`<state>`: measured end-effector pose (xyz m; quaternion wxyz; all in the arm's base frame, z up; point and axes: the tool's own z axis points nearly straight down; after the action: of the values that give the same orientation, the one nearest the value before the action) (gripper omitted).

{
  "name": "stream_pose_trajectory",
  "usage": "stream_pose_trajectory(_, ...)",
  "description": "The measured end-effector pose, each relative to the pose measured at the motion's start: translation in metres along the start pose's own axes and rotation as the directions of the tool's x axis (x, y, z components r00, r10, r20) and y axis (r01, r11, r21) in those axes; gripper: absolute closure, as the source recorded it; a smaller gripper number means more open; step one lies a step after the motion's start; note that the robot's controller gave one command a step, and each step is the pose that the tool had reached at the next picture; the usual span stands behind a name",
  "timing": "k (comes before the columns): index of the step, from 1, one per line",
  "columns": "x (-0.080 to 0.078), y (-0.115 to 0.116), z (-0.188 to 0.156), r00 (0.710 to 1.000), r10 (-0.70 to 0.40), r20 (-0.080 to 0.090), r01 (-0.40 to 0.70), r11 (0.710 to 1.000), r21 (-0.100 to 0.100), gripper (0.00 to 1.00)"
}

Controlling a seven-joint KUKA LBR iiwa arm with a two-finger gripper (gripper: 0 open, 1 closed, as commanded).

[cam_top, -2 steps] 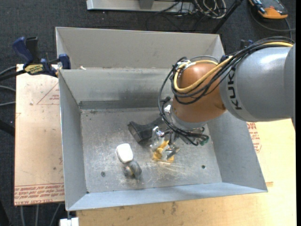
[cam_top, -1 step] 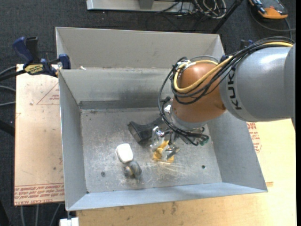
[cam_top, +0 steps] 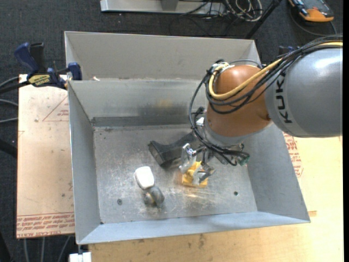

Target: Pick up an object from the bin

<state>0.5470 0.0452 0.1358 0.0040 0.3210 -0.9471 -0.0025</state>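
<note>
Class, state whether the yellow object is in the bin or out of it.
In: the yellow object lies inside the walls of the bin, under the gripper.

the bin [cam_top: 82, 146] is dull grey sheet metal, its floor scuffed and scratched pale. the white block [cam_top: 144, 177] looks like smooth plastic. the round grey piece [cam_top: 154, 197] beside it has a dim metallic sheen. the dark wedge [cam_top: 166, 152] is matt. the yellow thing [cam_top: 191, 180] looks glossy. the orange cover [cam_top: 237, 100] is smooth and shiny.
</note>
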Motion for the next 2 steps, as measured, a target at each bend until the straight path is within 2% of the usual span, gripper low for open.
stream_pose_trajectory(1, -0.003, -0.005, -0.013, 1.0, -0.004, 0.023, 0.004, 1.0, 0.017, 1.0)
stream_pose_trajectory(2, 0.009, 0.001, -0.011, 1.0, -0.019, -0.006, 0.019, 1.0, -0.003, 1.0)
